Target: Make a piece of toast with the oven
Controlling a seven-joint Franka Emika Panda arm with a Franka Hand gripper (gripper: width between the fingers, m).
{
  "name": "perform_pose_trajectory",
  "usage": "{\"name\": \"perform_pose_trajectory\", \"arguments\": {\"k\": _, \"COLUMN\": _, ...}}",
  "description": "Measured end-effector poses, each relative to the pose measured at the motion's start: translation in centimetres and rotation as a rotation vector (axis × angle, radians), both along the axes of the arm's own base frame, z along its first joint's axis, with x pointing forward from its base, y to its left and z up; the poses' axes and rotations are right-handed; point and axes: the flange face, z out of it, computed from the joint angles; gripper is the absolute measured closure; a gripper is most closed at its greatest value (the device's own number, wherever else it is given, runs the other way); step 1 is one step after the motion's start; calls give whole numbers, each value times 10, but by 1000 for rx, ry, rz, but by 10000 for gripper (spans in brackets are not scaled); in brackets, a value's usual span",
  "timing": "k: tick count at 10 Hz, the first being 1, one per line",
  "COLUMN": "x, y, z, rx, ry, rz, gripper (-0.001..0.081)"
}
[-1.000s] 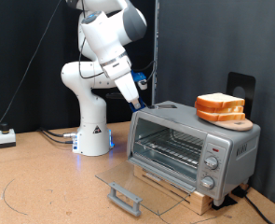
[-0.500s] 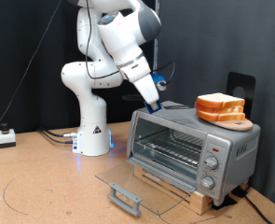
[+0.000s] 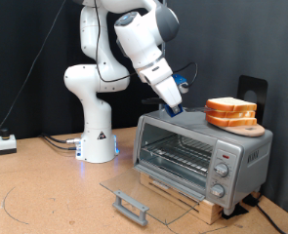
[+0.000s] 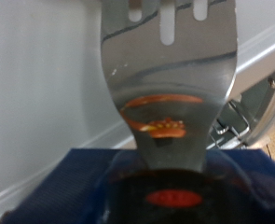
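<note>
The silver toaster oven [image 3: 200, 154] stands at the exterior view's right with its glass door [image 3: 148, 193] folded down flat. A stack of bread slices [image 3: 230, 112] lies on a wooden board [image 3: 245, 129] on the oven's top. No single slice shows apart from the stack. My gripper [image 3: 175, 105] hangs over the left part of the oven's top, left of the stack, shut on a spatula. In the wrist view the spatula's black handle [image 4: 165, 182] and slotted metal blade [image 4: 170, 65] point out over the oven's silver top, and the blade reflects something orange.
The oven's wire rack [image 3: 178, 151] is bare and two knobs [image 3: 221, 172] sit on its right side. The oven rests on a wooden stand [image 3: 187, 198]. The arm's white base [image 3: 97, 138] stands left of it. A small white box [image 3: 5, 143] sits at the far left and a black object [image 3: 251, 90] behind the bread.
The arm has swung to the exterior view's right, carrying the spatula from the oven's left corner over its top, closer to the bread stack.
</note>
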Motion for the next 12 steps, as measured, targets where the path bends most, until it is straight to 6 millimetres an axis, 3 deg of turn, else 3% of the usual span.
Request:
{"name": "perform_pose_trajectory", "arguments": {"k": 5, "x": 1, "y": 8, "z": 1, "rx": -14, "ry": 26, "rz": 0, "gripper": 395}}
{"name": "perform_pose_trajectory", "arguments": {"k": 8, "x": 6, "y": 26, "z": -5, "rx": -59, "ry": 16, "rz": 19, "gripper": 395}}
{"name": "perform_pose_trajectory", "arguments": {"k": 12, "x": 12, "y": 55, "z": 4, "rx": -73, "ry": -35, "rz": 61, "gripper": 395}}
